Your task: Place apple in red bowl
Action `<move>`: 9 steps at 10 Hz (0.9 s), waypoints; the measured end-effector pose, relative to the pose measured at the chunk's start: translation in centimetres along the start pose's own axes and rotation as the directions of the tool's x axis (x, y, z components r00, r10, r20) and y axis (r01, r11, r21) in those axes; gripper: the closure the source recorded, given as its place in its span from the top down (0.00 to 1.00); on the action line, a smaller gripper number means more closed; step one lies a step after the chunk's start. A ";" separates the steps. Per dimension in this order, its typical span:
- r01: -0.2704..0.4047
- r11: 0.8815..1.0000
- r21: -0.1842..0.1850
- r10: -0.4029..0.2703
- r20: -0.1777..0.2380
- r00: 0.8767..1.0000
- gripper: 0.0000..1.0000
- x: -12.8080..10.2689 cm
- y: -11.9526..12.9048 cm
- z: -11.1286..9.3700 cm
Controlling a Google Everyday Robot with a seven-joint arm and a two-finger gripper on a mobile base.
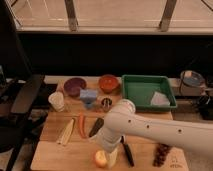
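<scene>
Arm slants down from right, gripper (111, 154) hovering near apple (100, 159); clenched or released, cannot tell.

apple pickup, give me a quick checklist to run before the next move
1. Apple in view near the front edge of the wooden board: ok.
2. Gripper down at the apple, close beside it: not yet, still hovering above the table.
3. Secure hold on the apple: not yet; gripper clenched or released, cannot tell.
4. Red bowl upright at the back, nothing seen inside: ok.
5. Low straight route to the bowl: not ok; a dark oblong item and a small cup lie in between, so lifting first looks wise.
</scene>
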 end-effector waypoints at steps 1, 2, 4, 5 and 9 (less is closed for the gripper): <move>-0.001 1.000 -0.023 0.001 0.001 1.000 0.80 0.3 -0.1 1.5; -0.008 0.999 -0.040 0.008 0.004 1.000 0.80 0.6 -0.2 2.5; -0.024 0.995 -0.099 0.024 0.006 1.000 0.80 1.4 0.0 4.7; -0.036 0.990 -0.133 0.038 0.011 0.999 0.80 1.7 0.2 5.7; -0.062 0.986 -0.155 0.066 0.026 0.997 0.58 2.2 1.2 6.9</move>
